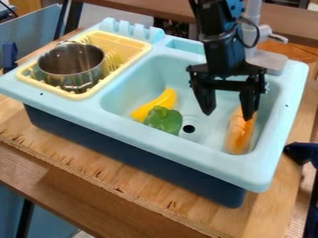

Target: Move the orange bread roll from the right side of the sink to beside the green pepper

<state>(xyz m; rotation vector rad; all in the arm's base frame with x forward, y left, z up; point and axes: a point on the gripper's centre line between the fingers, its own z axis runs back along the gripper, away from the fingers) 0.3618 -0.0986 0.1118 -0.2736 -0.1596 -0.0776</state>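
The gripper [228, 116], fingers spread wide and empty, is hanging by the orange toy [238, 138] in the sink's [162, 145] right side.

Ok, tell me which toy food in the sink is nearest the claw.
The long orange piece. Its far end is right by the open claw, while the yellow banana and green pepper lie farther off, beside each other.

One pot [72, 78], three toy foods [162, 101] (one a pepper [164, 122]).
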